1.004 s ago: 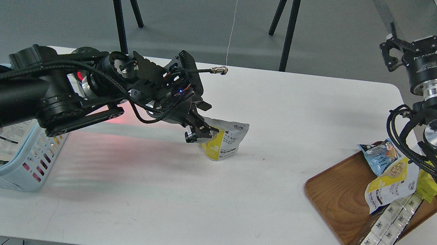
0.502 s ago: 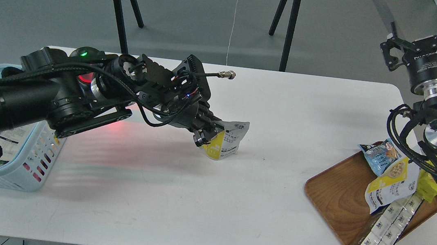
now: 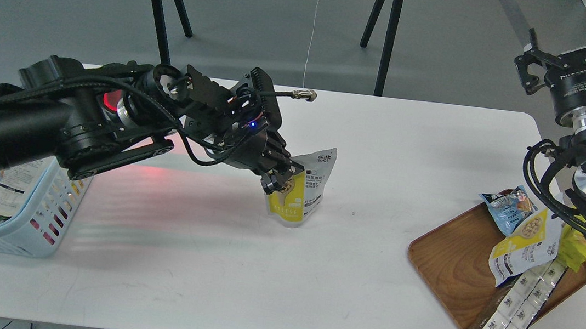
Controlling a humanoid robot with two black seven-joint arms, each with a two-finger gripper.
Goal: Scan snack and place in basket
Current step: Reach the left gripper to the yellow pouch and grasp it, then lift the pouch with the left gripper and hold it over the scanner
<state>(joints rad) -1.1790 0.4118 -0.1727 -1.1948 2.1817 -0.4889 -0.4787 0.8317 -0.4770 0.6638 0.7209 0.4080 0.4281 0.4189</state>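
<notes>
Head view: the left gripper (image 3: 279, 180) is clamped on the snack (image 3: 302, 193) at mid-frame, and the pouch now stands more upright than half a second ago, its yellow panel turned further forward, base touching the white worktop (image 3: 237, 268). The right gripper (image 3: 582, 43), upper right, holds its fingers spread, slightly higher than before. At lower left, the slotted light-blue basket (image 3: 38, 224) holds printed packets. At right, the brown wooden tray (image 3: 452, 265) carries a light-blue packet (image 3: 506, 208), a second yellow-and-white pouch (image 3: 526, 249) and shiny foil-wrapped blocks (image 3: 516, 311) overhanging its edge.
</notes>
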